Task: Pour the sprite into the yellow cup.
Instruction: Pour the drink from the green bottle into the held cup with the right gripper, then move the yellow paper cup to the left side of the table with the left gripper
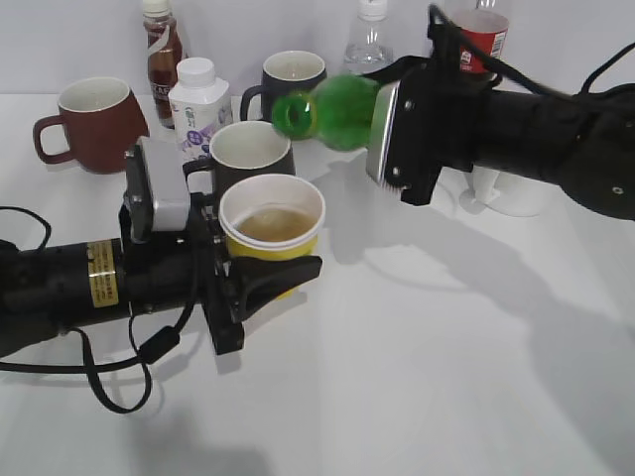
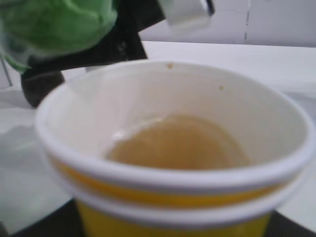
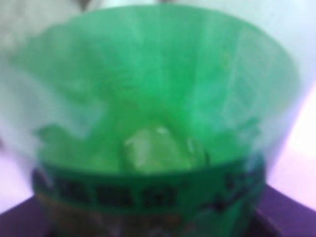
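Seemingly mid-pour or just past it: sprite [image 1: 337, 111] tipped sideways, clamped in the right fingers [image 1: 389, 134], mouth above and behind the yellow cup [image 1: 271, 230], which already holds liquid and sits clamped in the left fingers [image 1: 260, 281]. White surface [image 1: 427, 357], crowded behind with mugs [image 1: 94, 124] and bottles [image 1: 163, 45]; pale wall beyond.

Your left gripper [image 1: 266, 275] has its jaws closed on the yellow cup [image 1: 271, 230], which holds amber liquid. Your right gripper [image 1: 392, 134] grips the sprite [image 1: 332, 109] tipped sideways, cap end above the dark mug [image 1: 248, 154].
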{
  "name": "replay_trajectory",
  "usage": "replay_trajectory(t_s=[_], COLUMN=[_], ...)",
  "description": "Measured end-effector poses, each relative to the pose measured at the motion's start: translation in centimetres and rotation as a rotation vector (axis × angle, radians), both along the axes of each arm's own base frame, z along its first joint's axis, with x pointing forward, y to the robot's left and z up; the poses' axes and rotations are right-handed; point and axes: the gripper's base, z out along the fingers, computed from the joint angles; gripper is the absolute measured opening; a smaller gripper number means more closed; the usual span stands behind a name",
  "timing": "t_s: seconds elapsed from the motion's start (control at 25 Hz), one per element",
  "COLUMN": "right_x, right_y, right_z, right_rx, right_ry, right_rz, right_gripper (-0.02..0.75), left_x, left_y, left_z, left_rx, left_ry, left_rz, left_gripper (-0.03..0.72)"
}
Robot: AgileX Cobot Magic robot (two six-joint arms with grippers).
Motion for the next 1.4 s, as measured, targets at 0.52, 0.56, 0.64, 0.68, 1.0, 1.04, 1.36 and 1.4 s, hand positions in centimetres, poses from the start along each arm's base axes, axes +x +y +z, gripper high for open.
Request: replay_trajectory(t_s=[0.52, 0.56, 0.64, 0.68, 1.0, 1.04, 1.36, 1.4], right_x=[0.1, 0.1, 0.3, 0.5, 1.1, 1.2, 1.4, 1.4], right_y=[0.1, 0.2, 0.0, -0.1, -0.7, -0.7, -0.7, -0.7], right_z=[0.0, 0.0, 0.0, 0.1, -0.4, -0.6, -1.9, -2.0], right_rx=[0.661, 0.693, 0.754, 0.787, 0.913, 0.917, 0.910, 0.909], right_ry=[0.615, 0.635, 0.659, 0.666, 0.712, 0.718, 0.748, 0.748], right_rz=[-0.183, -0.190, -0.227, -0.248, -0.349, -0.358, -0.386, -0.386], right_gripper=[0.426, 0.426, 0.426, 0.426, 0.426, 0.426, 0.426, 0.426], left_x=[1.6, 1.9, 2.5, 2.7, 4.3, 4.4, 6.5, 6.9], left_y=[5.9, 6.5, 7.7, 8.2, 11.6, 11.7, 11.7, 11.7], left_z=[2.2, 2.3, 2.4, 2.3, 1.9, 1.8, -1.0, -1.3], left_rx=[-0.083, -0.088, -0.095, -0.095, -0.049, -0.049, -0.011, -0.008], left_ry=[0.006, 0.004, 0.005, 0.008, 0.002, 0.004, 0.051, 0.054], left_rz=[0.362, 0.392, 0.452, 0.484, 0.732, 0.750, 0.784, 0.784], left_gripper=[0.367, 0.367, 0.367, 0.367, 0.367, 0.367, 0.367, 0.367])
